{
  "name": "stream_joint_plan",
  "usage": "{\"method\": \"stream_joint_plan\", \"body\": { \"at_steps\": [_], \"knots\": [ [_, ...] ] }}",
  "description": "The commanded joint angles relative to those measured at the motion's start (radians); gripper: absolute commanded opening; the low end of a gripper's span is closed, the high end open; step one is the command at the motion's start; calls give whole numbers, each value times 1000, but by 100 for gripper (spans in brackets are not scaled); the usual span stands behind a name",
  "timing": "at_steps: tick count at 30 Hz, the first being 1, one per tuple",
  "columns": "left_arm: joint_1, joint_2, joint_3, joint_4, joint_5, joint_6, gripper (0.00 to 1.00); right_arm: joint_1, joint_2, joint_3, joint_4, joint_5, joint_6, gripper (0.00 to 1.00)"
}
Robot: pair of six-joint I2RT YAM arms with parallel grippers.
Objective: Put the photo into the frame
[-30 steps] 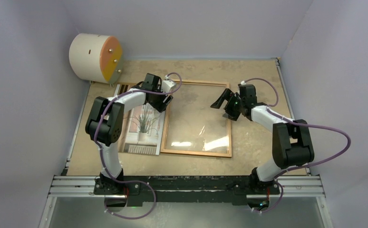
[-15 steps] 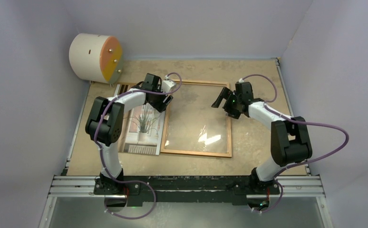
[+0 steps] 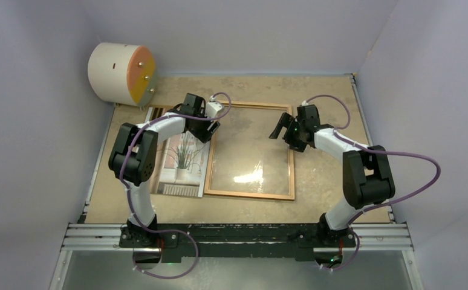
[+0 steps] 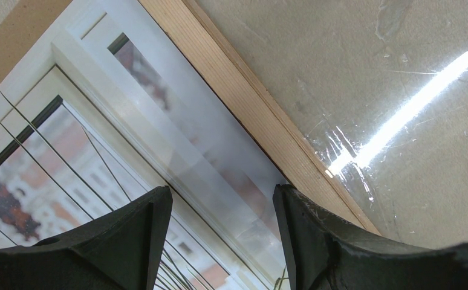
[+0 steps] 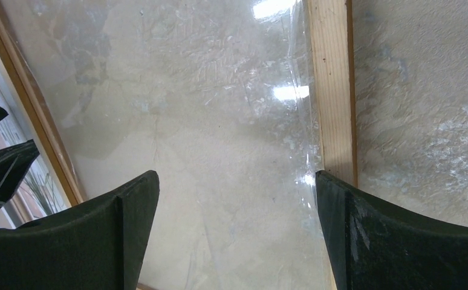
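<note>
Currently, left fingers (image 4: 129, 241) spread above the photo (image 4: 68, 151), right fingers (image 5: 98, 241) spread above the frame (image 5: 331, 90).

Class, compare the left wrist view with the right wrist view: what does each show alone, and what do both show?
Only the left wrist view: the photo in detail, thin plant stems and window bars, under the open left gripper. Only the right wrist view: the frame at its right rail, bare table beyond it, and the open right gripper. Both: the glass with glare, the frame's rail beside the photo, and some photo; in the right wrist view just a sliver, with dark tips, apparently the left gripper's.
</note>
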Motion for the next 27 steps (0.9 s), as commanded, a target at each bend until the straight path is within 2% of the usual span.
{"method": "stream_joint_plan", "body": {
  "at_steps": [1, 27],
  "knots": [
    [-6, 17, -33, -63, -12, 25, 66, 7, 13, 46, -30, 61, -33, 99],
    [-6, 15, -24, -69, -16, 28, 66, 105, 38, 180, -154, 274, -136, 99]
  ]
}}
